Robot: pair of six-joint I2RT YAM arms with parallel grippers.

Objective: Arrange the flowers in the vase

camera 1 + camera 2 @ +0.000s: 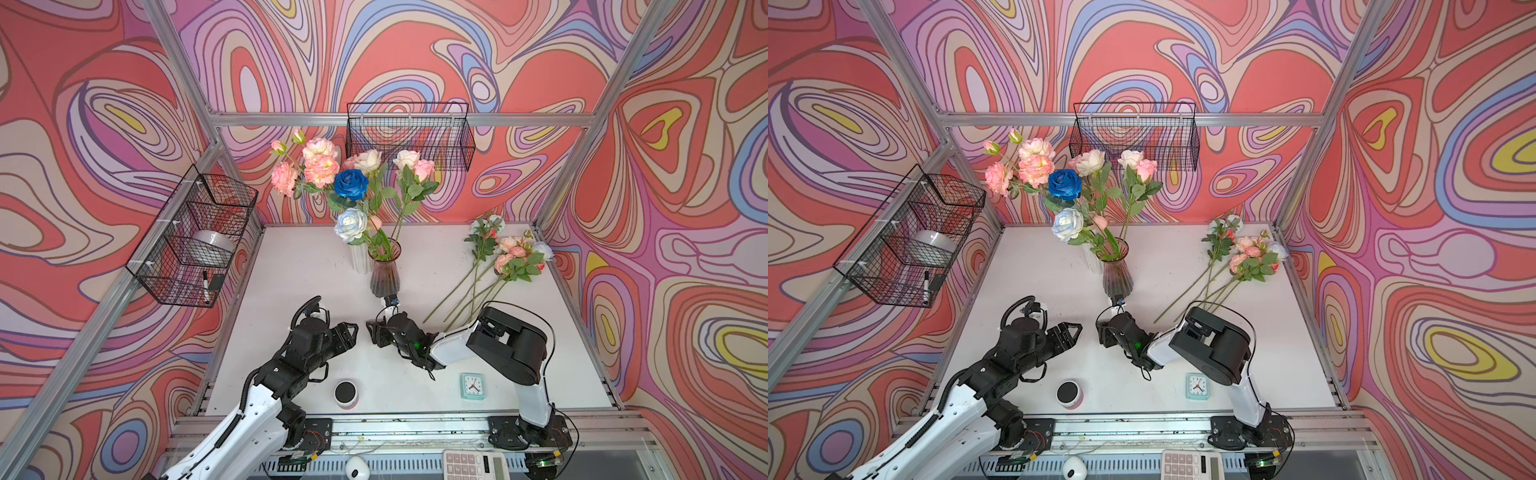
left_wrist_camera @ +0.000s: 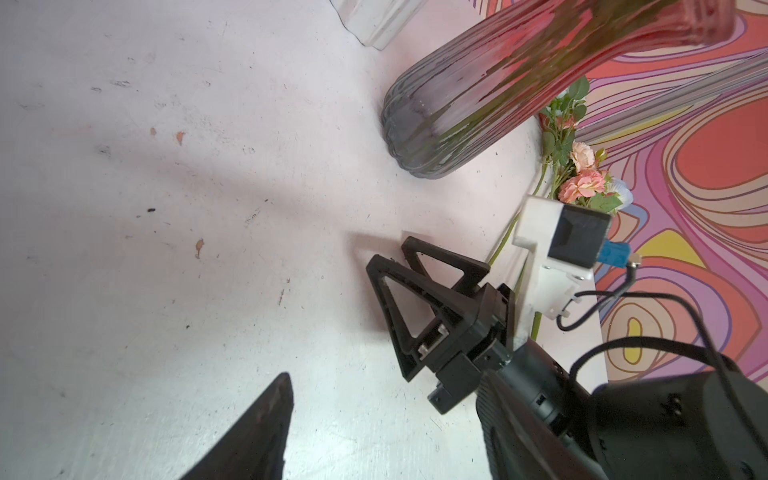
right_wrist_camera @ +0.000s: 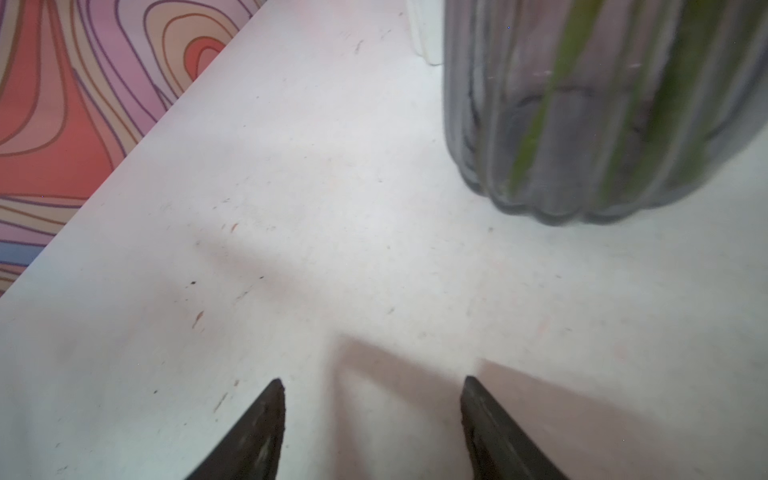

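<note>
Calculator [image 1: 473, 464] sits past the worktop's [image 1: 299, 299] front edge; left gripper [image 1: 354, 332], right gripper [image 3: 372, 384]: jaws released, empty; vase [image 1: 385, 276] holds flowers [image 1: 351, 185], loose flowers [image 1: 513, 257] lie by the right edge.

The vase [image 1: 385, 274] was ribbed glass — glossy, translucent. The surface [image 1: 299, 291] looked matt white, scuffed and speckled. The wire basket [image 1: 409, 133] was black metal mesh; the frame rail [image 1: 291, 119], bare aluminium; the right pincer [image 3: 372, 382], matt black plastic.

We see a robotics lab test cell: an aluminium frame [image 1: 291, 119] holds printed swirl walls [image 1: 685, 124] around a white bench [image 1: 299, 299], with a left arm [image 1: 253, 411] and a right arm [image 1: 534, 403] bolted to a rail [image 1: 415, 430] at its front edge.
</note>
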